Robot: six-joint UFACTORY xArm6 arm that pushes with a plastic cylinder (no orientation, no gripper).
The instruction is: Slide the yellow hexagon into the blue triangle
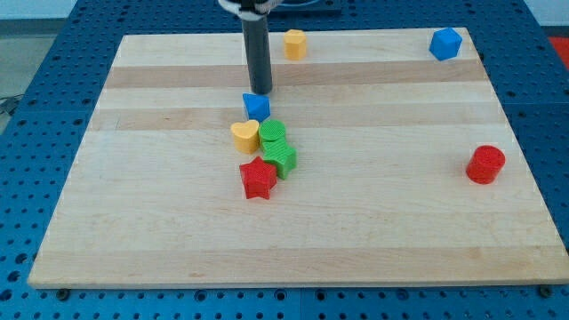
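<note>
Risk entry: my tip (260, 92), bare and touching nothing, stands just above the blue triangle (256, 106), well apart from the yellow hexagon (295, 43) at the view's top; moving now likely shoves the triangle into the yellow heart (245, 135) and green blocks (276, 145).

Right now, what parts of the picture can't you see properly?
- The mount above my rod: cut off by the view's top edge, so the arm is out of sight.
- Blue triangle: its far edge sits right below my tip; touching or not is unclear.
- Two green blocks: pressed together, so their shapes are hard to tell.
- Yellow hexagon: seen too much from the side to count its sides.
</note>
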